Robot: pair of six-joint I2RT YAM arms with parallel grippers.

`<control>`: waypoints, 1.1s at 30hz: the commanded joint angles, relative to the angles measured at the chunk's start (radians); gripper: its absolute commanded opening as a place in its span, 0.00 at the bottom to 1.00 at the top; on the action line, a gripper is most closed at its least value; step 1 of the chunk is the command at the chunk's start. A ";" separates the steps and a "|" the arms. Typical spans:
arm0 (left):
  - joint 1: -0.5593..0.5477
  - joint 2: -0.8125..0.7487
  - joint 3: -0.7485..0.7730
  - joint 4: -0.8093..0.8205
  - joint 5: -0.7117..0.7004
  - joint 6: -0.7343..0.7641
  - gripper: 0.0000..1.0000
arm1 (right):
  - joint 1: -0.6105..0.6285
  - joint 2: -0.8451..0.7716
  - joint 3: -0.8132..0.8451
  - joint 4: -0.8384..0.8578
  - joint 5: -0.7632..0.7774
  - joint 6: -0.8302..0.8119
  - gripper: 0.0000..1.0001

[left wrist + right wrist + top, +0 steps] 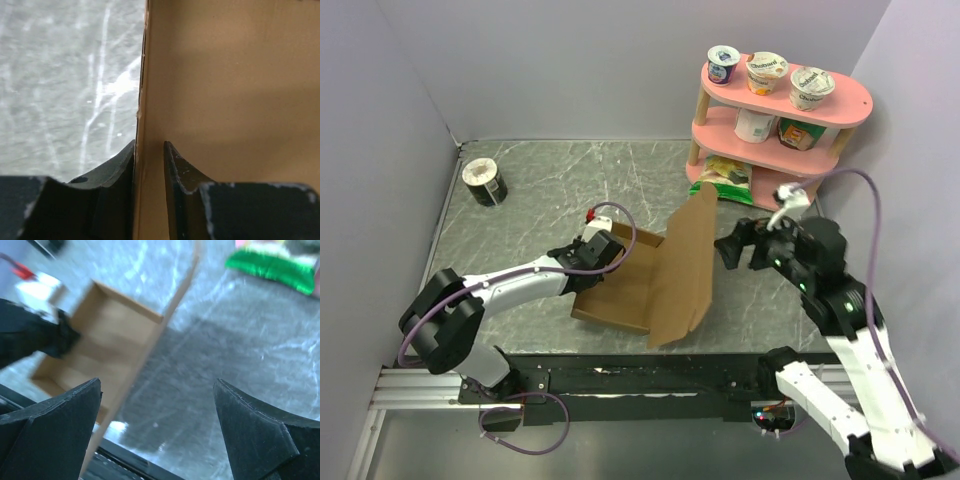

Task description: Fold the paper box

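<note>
The paper box is plain brown cardboard, a shallow open tray in the middle of the table with its big lid flap standing up on the right side. My left gripper is part open around the box's left wall, one finger outside and one inside. My right gripper is open and empty, held just right of the standing flap, apart from it. In the right wrist view the box lies ahead to the left between the wide fingers.
A pink three-level shelf with yogurt cups and small cartons stands at the back right, a green packet at its foot. A dark tape roll lies at the back left. Grey walls enclose the table.
</note>
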 commanded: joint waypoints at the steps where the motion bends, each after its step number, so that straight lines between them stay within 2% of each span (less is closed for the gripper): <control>1: 0.016 0.017 -0.005 0.099 0.086 -0.064 0.32 | -0.005 -0.156 0.027 0.014 0.006 0.068 0.99; 5: 0.033 0.028 -0.032 0.133 0.126 -0.098 0.32 | -0.005 -0.255 -0.001 0.037 -0.094 0.048 1.00; 7: 0.051 0.016 -0.077 0.167 0.186 -0.133 0.32 | -0.005 -0.285 -0.059 0.061 -0.146 0.022 1.00; 9: 0.056 0.002 -0.109 0.234 0.229 -0.173 0.32 | -0.003 -0.308 -0.149 0.086 -0.273 0.007 0.99; 11: 0.061 -0.009 -0.155 0.295 0.285 -0.196 0.32 | -0.003 -0.347 -0.232 0.168 -0.338 0.031 0.97; 12: 0.062 -0.006 -0.173 0.308 0.293 -0.216 0.32 | -0.003 -0.397 -0.313 0.202 -0.387 0.051 0.97; 15: 0.062 0.006 -0.186 0.316 0.297 -0.236 0.29 | -0.002 -0.460 -0.397 0.227 -0.421 0.054 0.95; 22: 0.068 -0.009 -0.213 0.322 0.290 -0.273 0.26 | 0.015 -0.473 -0.463 0.235 -0.576 -0.012 0.91; 28: 0.068 -0.009 -0.224 0.339 0.309 -0.303 0.26 | 0.079 -0.463 -0.486 0.264 -0.487 -0.010 0.94; 31: 0.068 -0.013 -0.219 0.333 0.306 -0.306 0.26 | 0.167 -0.431 -0.492 0.273 -0.418 -0.009 0.92; 33: 0.068 -0.015 -0.212 0.322 0.307 -0.306 0.26 | 0.275 -0.404 -0.494 0.272 -0.312 -0.010 0.92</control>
